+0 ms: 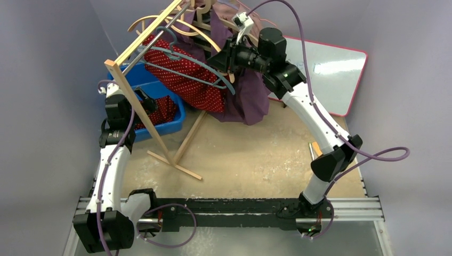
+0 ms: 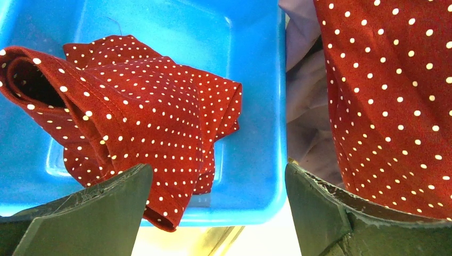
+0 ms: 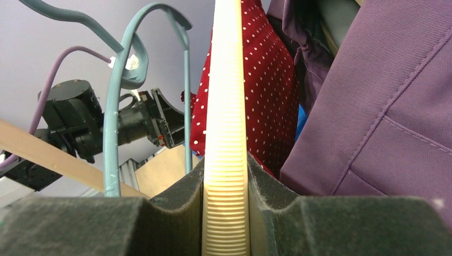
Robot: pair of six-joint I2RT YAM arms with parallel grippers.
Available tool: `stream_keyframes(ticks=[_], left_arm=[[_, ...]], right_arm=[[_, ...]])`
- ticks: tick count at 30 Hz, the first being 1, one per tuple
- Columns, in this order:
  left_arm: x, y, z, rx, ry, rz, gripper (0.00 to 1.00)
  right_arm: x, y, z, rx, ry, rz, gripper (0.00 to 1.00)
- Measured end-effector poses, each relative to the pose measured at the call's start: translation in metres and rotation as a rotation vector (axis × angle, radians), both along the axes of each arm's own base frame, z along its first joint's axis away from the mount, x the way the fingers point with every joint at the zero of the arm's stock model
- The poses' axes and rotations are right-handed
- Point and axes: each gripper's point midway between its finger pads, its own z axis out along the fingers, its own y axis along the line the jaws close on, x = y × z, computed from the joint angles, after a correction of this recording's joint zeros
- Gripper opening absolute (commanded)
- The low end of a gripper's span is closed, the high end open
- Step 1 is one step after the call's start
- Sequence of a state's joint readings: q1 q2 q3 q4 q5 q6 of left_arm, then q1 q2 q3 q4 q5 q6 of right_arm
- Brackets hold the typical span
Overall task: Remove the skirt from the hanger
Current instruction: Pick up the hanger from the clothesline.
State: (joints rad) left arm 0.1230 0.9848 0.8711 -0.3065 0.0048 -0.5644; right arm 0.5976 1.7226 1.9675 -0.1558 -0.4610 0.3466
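The right gripper pinches the cream ribbed hanger to steady it. The left gripper hangs wide open over the blue plastic bin.

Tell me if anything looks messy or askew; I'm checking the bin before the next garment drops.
The red polka-dot cloth in the blue bin lies crumpled, and one corner hangs out over the bin's rim instead of resting inside. Nothing else stands out.
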Motion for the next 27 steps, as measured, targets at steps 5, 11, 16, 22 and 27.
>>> stream_keyframes(ticks=[5,11,16,22,27], left_arm=[[0.001,-0.002,-0.001,-0.004,0.002,-0.009,0.94],[0.001,-0.002,-0.002,-0.006,0.003,-0.014,0.95],[0.001,-0.003,-0.002,-0.008,0.002,-0.016,0.95],[0.001,-0.003,-0.002,-0.009,0.002,-0.017,0.95],[0.001,-0.003,-0.002,-0.009,0.002,-0.017,0.95]], right_arm=[[-0.005,-0.002,0.005,-0.012,0.013,0.005,0.0],[-0.011,-0.005,0.013,-0.023,0.041,0.006,0.0],[-0.01,-0.002,0.02,-0.028,0.078,0.008,0.0],[-0.007,0.003,0.021,-0.017,0.107,0.012,0.0],[-0.01,0.005,0.023,0.005,0.139,0.025,0.0]])
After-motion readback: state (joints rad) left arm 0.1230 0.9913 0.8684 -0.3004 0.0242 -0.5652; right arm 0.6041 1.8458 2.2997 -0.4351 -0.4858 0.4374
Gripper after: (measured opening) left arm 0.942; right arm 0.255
